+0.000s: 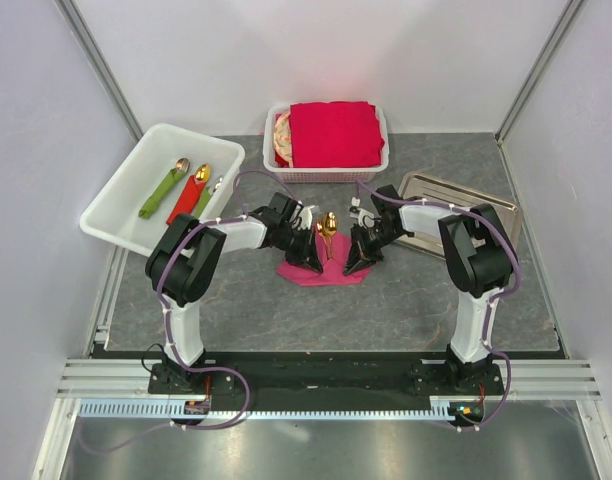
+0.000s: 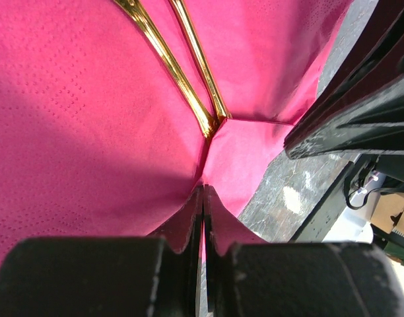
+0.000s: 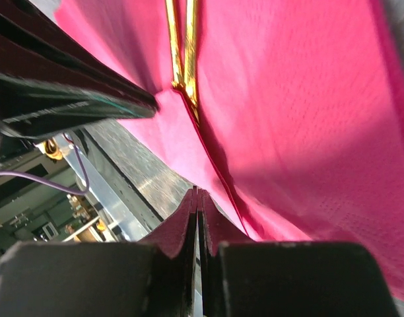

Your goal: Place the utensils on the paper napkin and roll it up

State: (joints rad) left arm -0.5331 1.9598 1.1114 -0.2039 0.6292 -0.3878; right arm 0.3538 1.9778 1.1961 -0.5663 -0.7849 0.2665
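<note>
Near the middle of the desk, a little toward the near edge, the paper napkin (image 1: 323, 272) lies on the grey desk (image 1: 406, 310) with the utensils (image 1: 329, 227) on it. Their slim gold handles run toward the near edge, and a spoon bowl shows at the far end between the two arms.

The left gripper (image 2: 202, 193) has its jaws pressed together on the left part of the napkin's near edge. Pink paper is drawn up into the closed tips. The right gripper (image 3: 196, 195) is closed in the same way on the right part of that edge. In both wrist views the sheet rises from the desk into a fold. The two gold handles meet in a narrow V right at the crease, close to both sets of tips.

The grippers face each other across the napkin, near but apart, with the utensils between them.

A broad band of bare grey surface runs from the napkin to the near edge, and more lies to either side of it.

- **Far-left corner:** a white bin (image 1: 116, 205) holds a green bundle (image 1: 160, 193) and a red bundle (image 1: 188, 198), well apart from the napkin.
- **Far edge:** a basket (image 1: 276, 172) holds red napkins (image 1: 334, 133).
- **Right edge:** a metal tray (image 1: 433, 189) lies just behind the right arm's elbow.
</note>
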